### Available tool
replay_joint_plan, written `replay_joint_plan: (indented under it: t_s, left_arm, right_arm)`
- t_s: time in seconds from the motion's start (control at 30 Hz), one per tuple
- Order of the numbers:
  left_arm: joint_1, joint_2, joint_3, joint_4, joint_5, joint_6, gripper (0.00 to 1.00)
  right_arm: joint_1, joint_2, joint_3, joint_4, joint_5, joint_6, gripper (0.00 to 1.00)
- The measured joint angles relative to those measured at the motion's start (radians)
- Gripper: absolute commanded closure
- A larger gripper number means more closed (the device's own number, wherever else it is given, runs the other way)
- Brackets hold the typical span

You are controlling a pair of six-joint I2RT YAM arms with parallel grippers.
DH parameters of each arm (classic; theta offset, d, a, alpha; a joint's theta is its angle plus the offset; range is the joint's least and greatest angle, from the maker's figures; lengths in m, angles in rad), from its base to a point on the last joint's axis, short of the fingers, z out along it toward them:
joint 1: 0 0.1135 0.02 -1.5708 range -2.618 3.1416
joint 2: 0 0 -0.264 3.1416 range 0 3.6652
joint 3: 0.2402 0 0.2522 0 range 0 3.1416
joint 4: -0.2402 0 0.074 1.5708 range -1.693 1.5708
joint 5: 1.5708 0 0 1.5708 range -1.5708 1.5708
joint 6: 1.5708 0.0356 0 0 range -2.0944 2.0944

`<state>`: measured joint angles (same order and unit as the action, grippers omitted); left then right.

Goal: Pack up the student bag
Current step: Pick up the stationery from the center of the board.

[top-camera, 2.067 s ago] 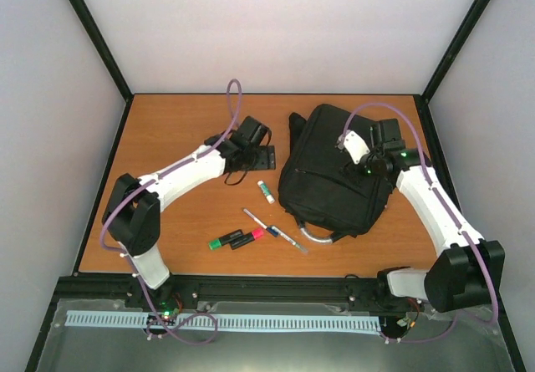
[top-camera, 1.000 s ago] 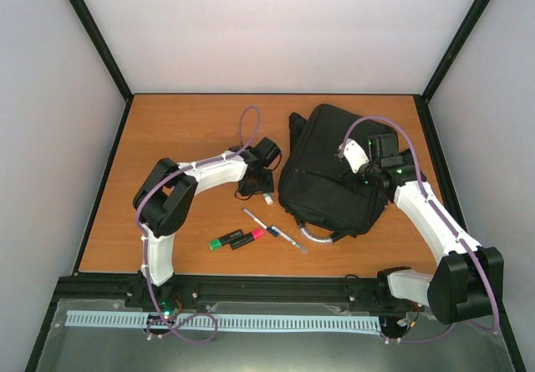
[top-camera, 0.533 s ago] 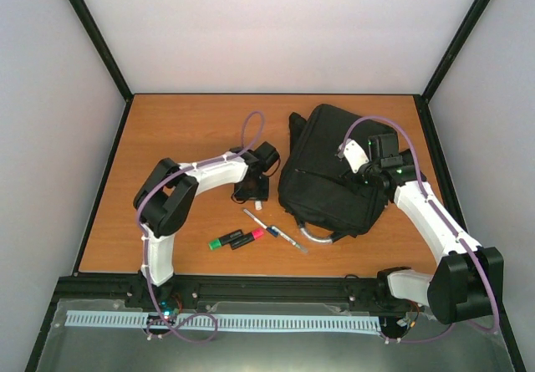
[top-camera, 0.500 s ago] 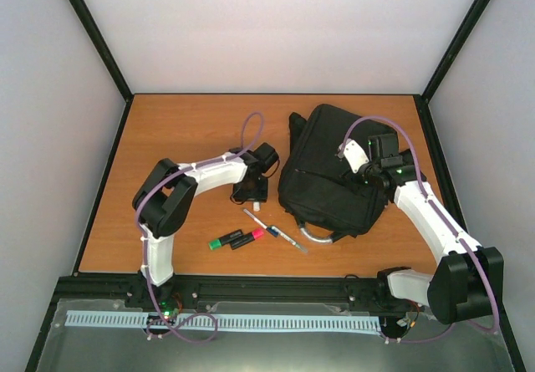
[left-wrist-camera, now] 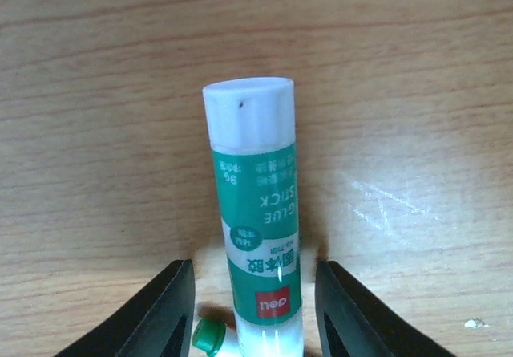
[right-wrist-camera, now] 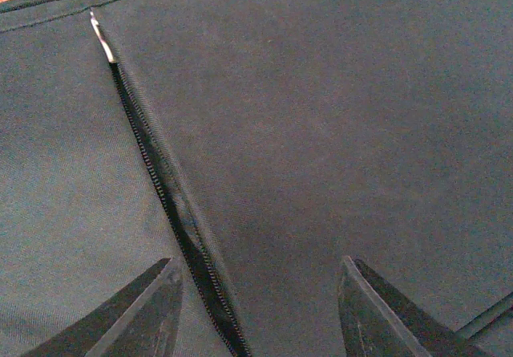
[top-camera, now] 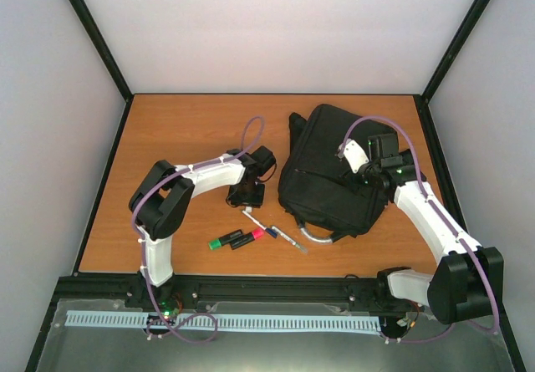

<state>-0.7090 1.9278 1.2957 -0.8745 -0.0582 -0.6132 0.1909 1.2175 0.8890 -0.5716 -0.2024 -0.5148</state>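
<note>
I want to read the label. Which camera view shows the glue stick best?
The left wrist view: the glue stick lies large between the left hand's fingers, label readable. In the top view the left hand hides it; the right wrist view shows only the student bag.

A brown wood-grain table (top-camera: 184,129), edged by a black frame, is shown from above. A large black student bag (top-camera: 322,184) is laid flat on its right half, and a white and green glue stick (left-wrist-camera: 255,237) is seen lying on the bare wood to the bag's left. Nearer the front edge, a green highlighter (top-camera: 224,241) and a pink highlighter (top-camera: 249,237) are placed close together, with a thin pen (top-camera: 280,234) set aslant just beside them.
</note>
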Motion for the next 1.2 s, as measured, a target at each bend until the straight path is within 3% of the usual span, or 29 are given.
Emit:
replay_joint_plan:
  t_s: [0.13, 0.3, 0.57, 0.9, 1.2]
  left_arm:
    - [0.000, 0.000, 0.000, -0.013, -0.002, 0.007, 0.65]
    - [0.000, 0.000, -0.003, -0.019, -0.008, 0.014, 0.70]
    - [0.000, -0.001, -0.011, -0.018, -0.027, 0.019, 0.92]
    - [0.000, -0.011, -0.011, -0.018, -0.047, 0.037, 0.95]
    - [0.000, -0.153, 0.032, -0.002, 0.020, 0.135, 0.99]
  right_arm:
    - [0.000, 0.000, 0.000, 0.000, 0.000, 0.000, 0.46]
    - [0.000, 0.002, 0.000, 0.000, -0.010, 0.000, 0.54]
    - [0.000, 0.011, 0.017, -0.035, -0.018, -0.043, 0.52]
    - [0.014, 0.138, 0.091, -0.093, 0.023, -0.143, 0.47]
    - [0.028, 0.218, 0.102, -0.082, 0.094, -0.185, 0.51]
